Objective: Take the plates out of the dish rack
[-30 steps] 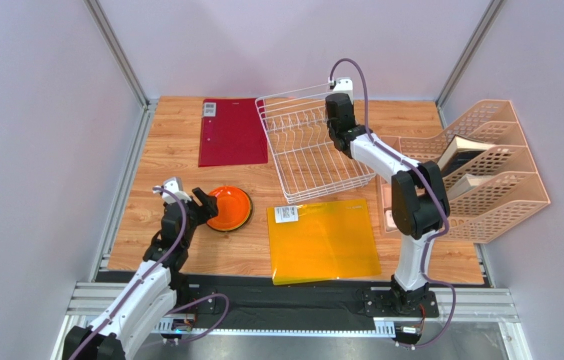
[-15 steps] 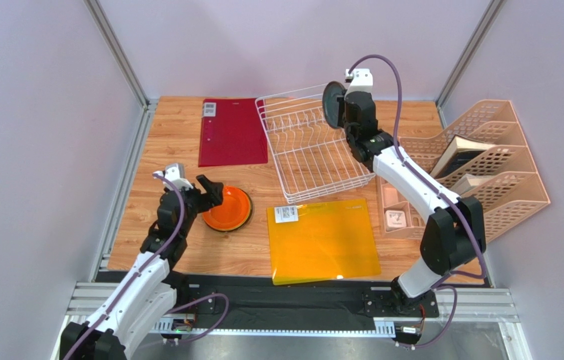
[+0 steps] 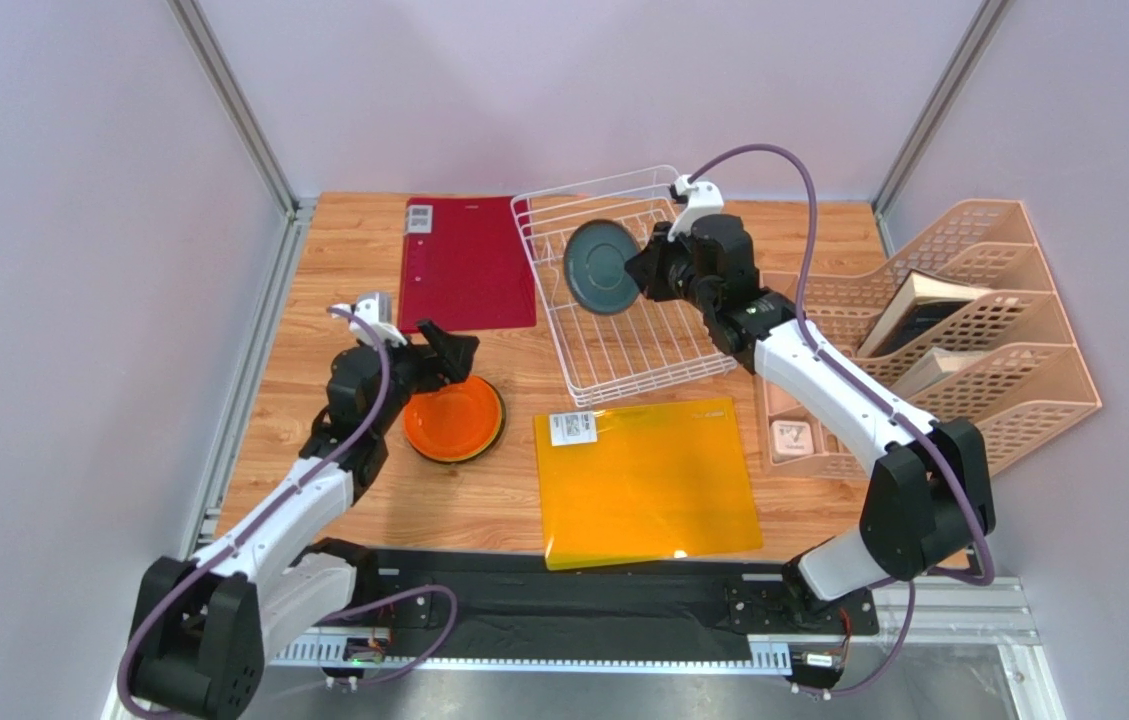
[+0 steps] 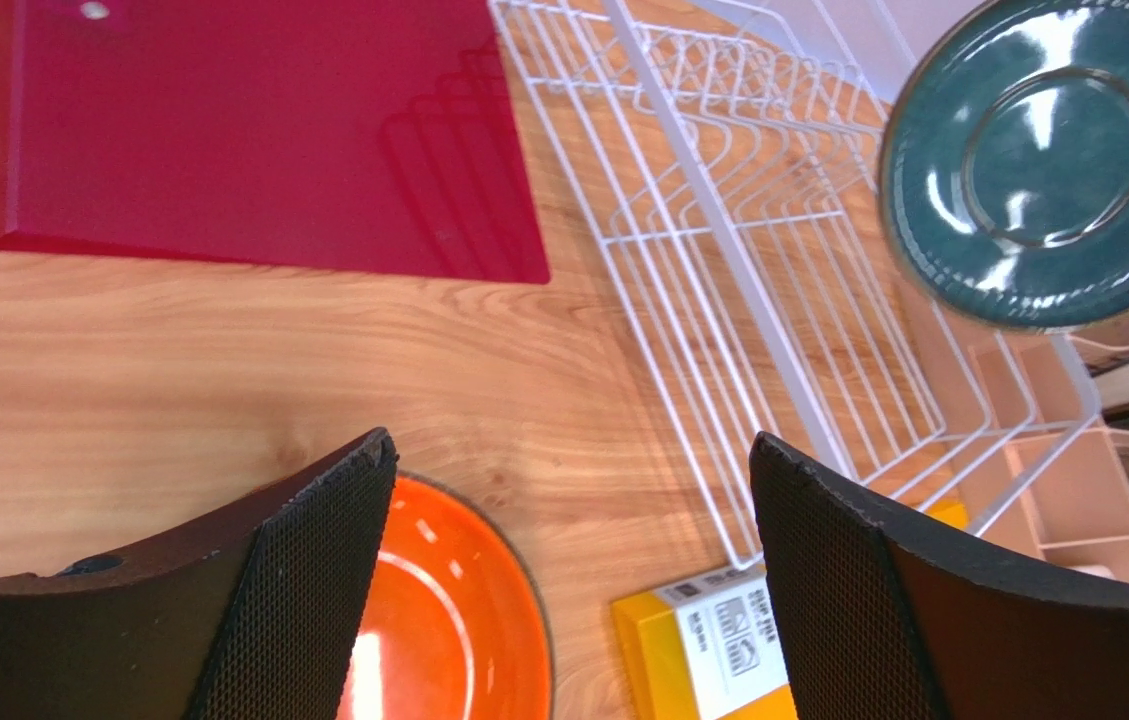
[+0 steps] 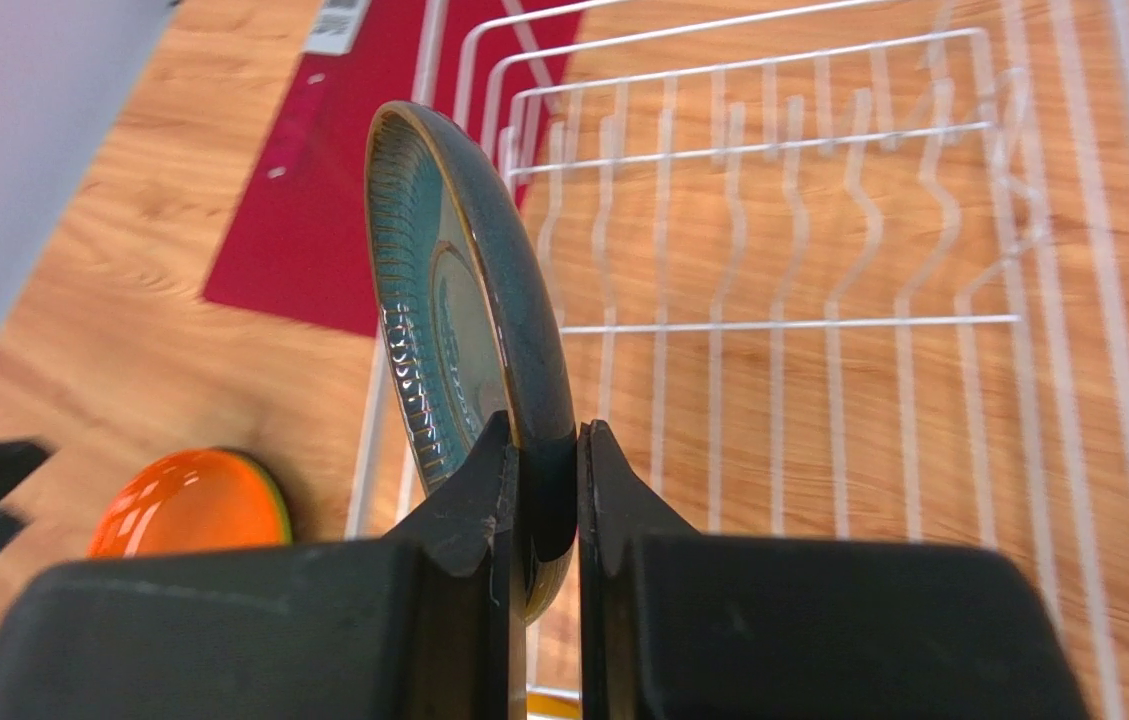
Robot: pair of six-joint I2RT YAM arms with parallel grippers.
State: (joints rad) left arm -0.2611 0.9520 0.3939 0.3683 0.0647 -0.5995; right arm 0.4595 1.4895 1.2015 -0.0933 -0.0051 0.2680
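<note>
The white wire dish rack (image 3: 630, 323) stands at the back middle, with no plates between its tines. My right gripper (image 3: 650, 258) is shut on the rim of the dark teal-grey plate (image 3: 600, 267) and holds it tilted above the rack's left half; the right wrist view shows the plate (image 5: 450, 315) pinched at my gripper (image 5: 543, 443). The orange plate (image 3: 453, 420) lies on the table left of the rack, with a thin green rim beneath it. My left gripper (image 3: 435, 354) is open and empty just above its far edge (image 4: 570, 450). No dark red plate shows.
A dark red mat (image 3: 465, 263) lies at the back left, and an orange mat (image 3: 645, 480) in front of the rack. Peach perforated file holders (image 3: 976, 353) with books stand at the right. Metal frame posts run along both sides.
My right gripper raised the held teal plate and swung it left over the rack. My left gripper drew back from the orange plate and rose slightly.
</note>
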